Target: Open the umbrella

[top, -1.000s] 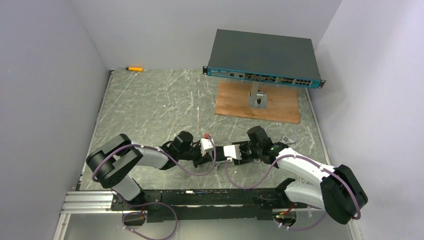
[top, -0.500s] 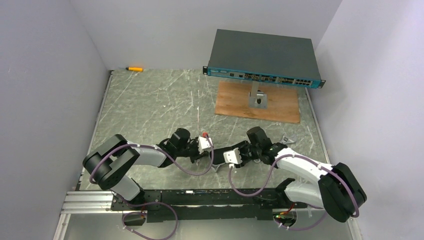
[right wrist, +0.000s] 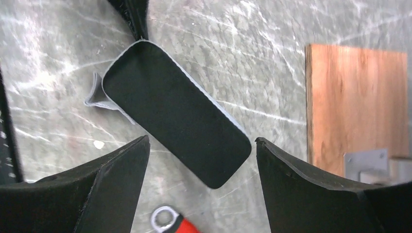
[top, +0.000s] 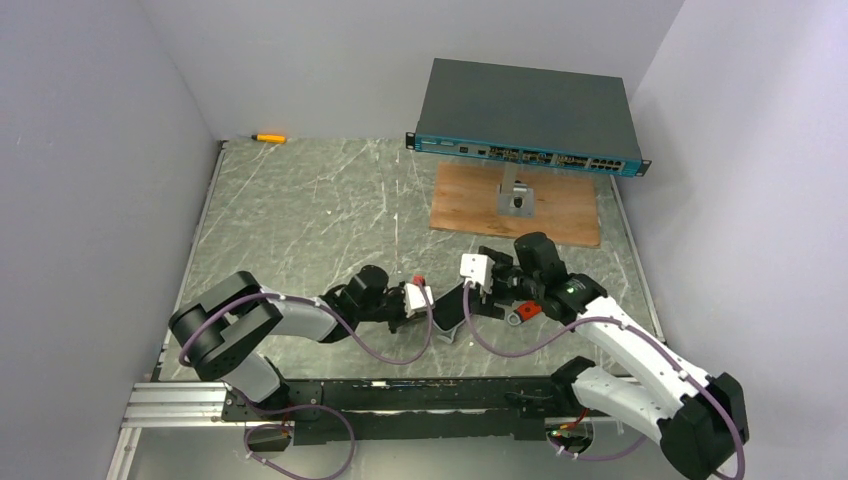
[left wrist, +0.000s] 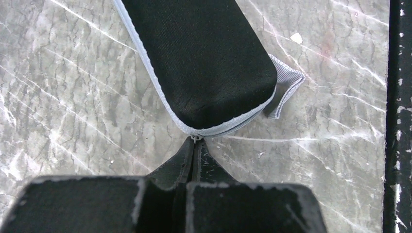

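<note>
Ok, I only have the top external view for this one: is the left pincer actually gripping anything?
Observer: Yes. The left wrist view shows the left pincer shut on the zip pull at one end of the black pouch.
Operator: And the right one?
Observer: The right pincer is open, its fingers either side of the pouch's other end, not touching it.
Operator: Any strap on the pouch?
Observer: A grey fabric loop sticks out at the corner beside the pull.
</note>
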`<state>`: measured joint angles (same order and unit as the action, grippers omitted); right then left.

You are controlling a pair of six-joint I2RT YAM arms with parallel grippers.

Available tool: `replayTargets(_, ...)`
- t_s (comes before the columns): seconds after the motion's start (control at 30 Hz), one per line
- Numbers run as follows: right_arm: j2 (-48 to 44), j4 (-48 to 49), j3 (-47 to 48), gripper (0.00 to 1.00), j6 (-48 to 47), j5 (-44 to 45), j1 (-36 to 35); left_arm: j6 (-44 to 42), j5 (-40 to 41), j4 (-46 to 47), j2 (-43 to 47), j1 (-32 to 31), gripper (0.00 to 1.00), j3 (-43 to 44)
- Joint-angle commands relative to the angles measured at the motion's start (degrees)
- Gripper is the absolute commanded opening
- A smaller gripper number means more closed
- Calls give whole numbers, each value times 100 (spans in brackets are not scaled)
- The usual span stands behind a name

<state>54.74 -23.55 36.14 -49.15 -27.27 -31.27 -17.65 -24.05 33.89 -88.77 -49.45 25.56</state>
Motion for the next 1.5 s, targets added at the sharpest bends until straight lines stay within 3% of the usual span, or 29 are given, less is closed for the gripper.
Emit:
replayTargets(0.0,-253,-561,338,82,1941,649,-8,172,67,483,-94,-126,0,134)
replayTargets(0.17,133,-1281,1184,80,3891,1844,-10,354,205,488,-212,-252,0,233)
replayTargets(0.27,373,-1404,1614,74,4669,1927,-131,479,266,461,-290,-277,0,271)
replayTargets(0.6,1024,-1288,1334,82,7503,3090,-184,498,593,369,-270,-311,0,315)
replayTargets(0.93,1390,-785,783,85,8472,2685,-160,523,651,487,-259,-467,0,344)
replayTargets(1.23,1854,524,468,87,8807,1830,-147,636,775,599,-468,-877,0,571)
replayTargets(1.3,1955,653,434,81,8701,1775,-142,620,771,618,-475,-899,0,590)
replayTargets(1.47,2085,753,149,47,8054,1656,145,545,956,659,-378,-887,0,441)
